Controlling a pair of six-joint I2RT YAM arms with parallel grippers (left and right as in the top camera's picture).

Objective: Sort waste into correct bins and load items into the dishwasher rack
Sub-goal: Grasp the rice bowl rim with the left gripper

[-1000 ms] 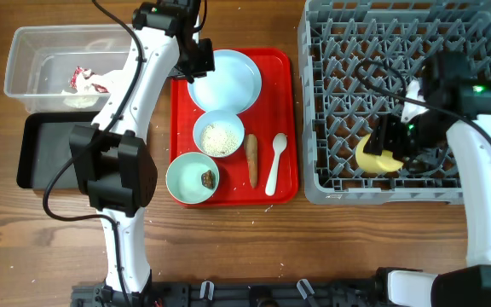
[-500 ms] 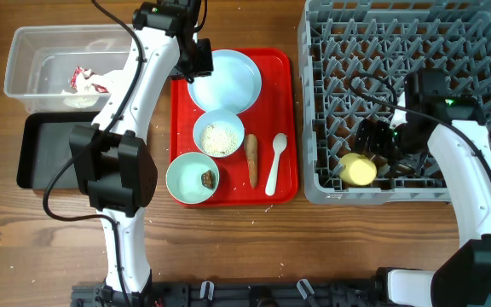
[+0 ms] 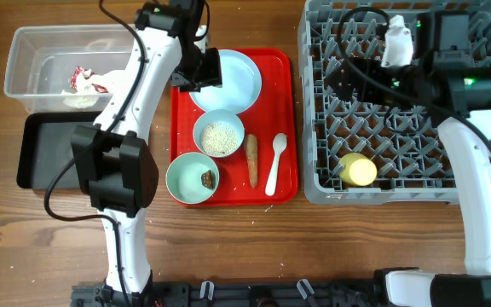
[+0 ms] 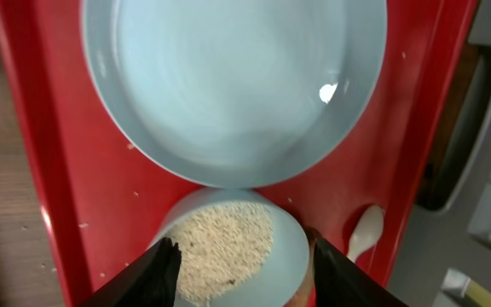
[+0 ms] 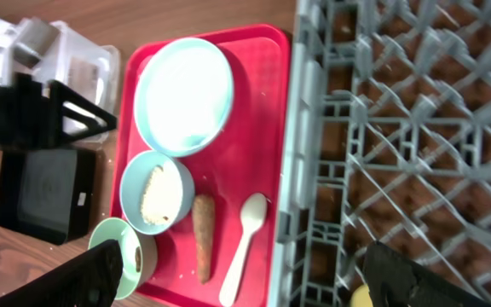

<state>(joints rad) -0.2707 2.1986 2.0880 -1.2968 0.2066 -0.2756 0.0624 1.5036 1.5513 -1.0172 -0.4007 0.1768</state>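
Note:
The grey dishwasher rack (image 3: 399,102) holds the yellow cup (image 3: 358,170) near its front left. My right gripper (image 3: 348,83) hangs open and empty above the rack's back left; the right wrist view (image 5: 250,281) shows its jaws wide apart. On the red tray (image 3: 233,192) lie the pale blue plate (image 3: 228,81), a bowl of rice (image 3: 219,135), a bowl with a brown lump (image 3: 193,177), the carrot stick (image 3: 251,159) and the white spoon (image 3: 276,162). My left gripper (image 3: 201,72) is open over the plate's left edge, with the rice bowl (image 4: 228,247) just in front of it.
The clear tub (image 3: 32,51) at back left holds the red-and-white wrapper (image 3: 88,79). The black tray (image 3: 45,149) lies just in front of it. The left arm crosses over both bins. Bare wooden table runs along the front.
My right gripper has let go of the yellow cup, which now rests in the rack, and has risen and moved towards the rack's back. My left gripper has shifted slightly towards the rice bowl.

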